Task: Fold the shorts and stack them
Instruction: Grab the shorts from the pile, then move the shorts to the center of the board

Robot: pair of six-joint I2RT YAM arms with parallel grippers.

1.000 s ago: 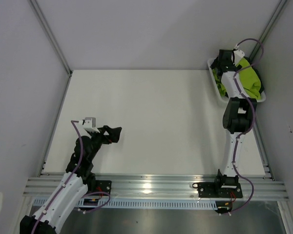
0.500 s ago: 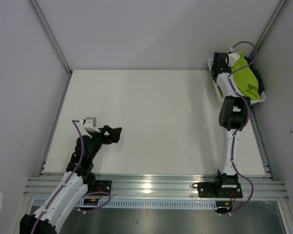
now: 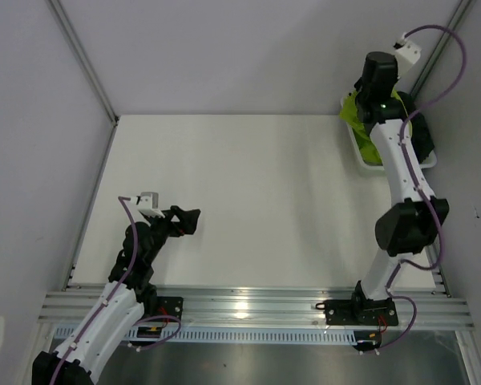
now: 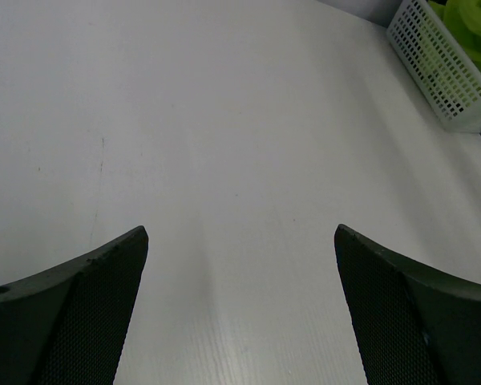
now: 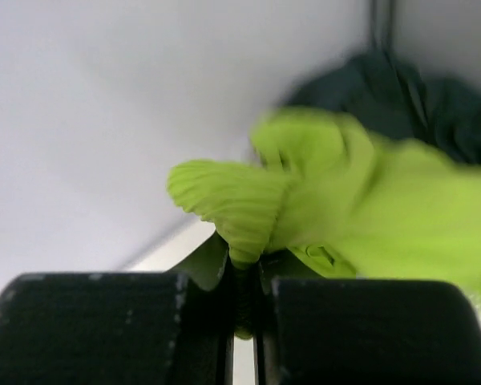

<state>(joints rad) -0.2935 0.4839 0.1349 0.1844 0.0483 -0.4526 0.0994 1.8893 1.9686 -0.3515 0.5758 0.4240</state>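
Currently the right gripper (image 5: 244, 297) is clamped on a bunched fold of the green shorts (image 5: 337, 184), its jaws nearly together with cloth pinched between them. The pinched bit looks ribbed, probably the waistband. That is a sensible place to hold, since the rest can hang free and open out instead of coming up as a wad. The arm is raised over the basket (image 3: 361, 154) at the far right corner of the table (image 3: 248, 184). The green shorts are partly lifted, and some green shows at the basket's left rim in the top view. The wrist view is blurred, so how much has cleared the rim cannot be told. The navy shorts (image 5: 401, 96) sit behind the green pair, in the basket, with nothing gripping them.

The left gripper (image 4: 240, 233) is wide open with nothing between its fingers. It hovers low over the near left of the table, well apart from the basket, likely parked out of the way until there is cloth to spread.

The step looks like pulling the first pair out. The task is early, with nothing folded or stacked yet. The next move likely carries the green pair to mid-table. The thin pinch could slip, and trailing cloth could snag the mesh or drag the basket.
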